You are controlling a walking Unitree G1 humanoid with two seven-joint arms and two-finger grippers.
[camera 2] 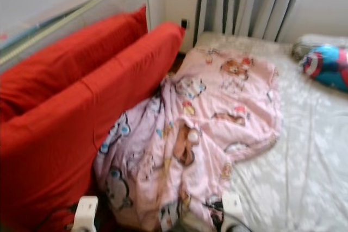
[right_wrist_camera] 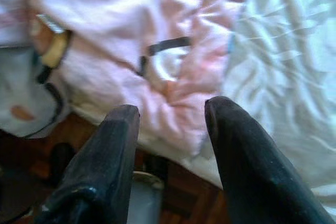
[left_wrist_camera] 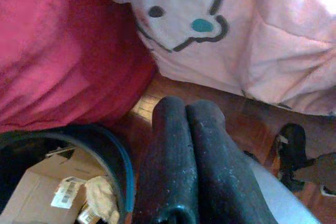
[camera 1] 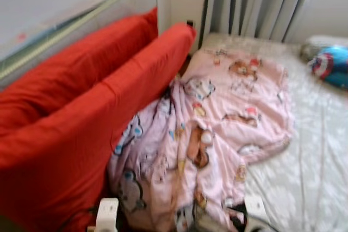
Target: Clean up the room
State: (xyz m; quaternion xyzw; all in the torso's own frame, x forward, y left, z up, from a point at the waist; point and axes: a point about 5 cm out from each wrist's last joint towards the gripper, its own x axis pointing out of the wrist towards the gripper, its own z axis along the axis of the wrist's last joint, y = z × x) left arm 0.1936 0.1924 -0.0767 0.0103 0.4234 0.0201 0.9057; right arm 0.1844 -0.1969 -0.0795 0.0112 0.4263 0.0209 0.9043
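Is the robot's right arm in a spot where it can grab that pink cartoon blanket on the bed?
Probably yes. The right gripper is open and points at the pink blanket's near edge, with nothing between them.

Left hand fingers pressed together, right hand fingers spread apart, both held low

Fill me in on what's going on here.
The robot stands at the edge of a bed, holding nothing. A pink cartoon blanket lies crumpled beside two red pillows. The right gripper is open near the blanket's edge; the left gripper is shut, low beside a bin of rubbish.
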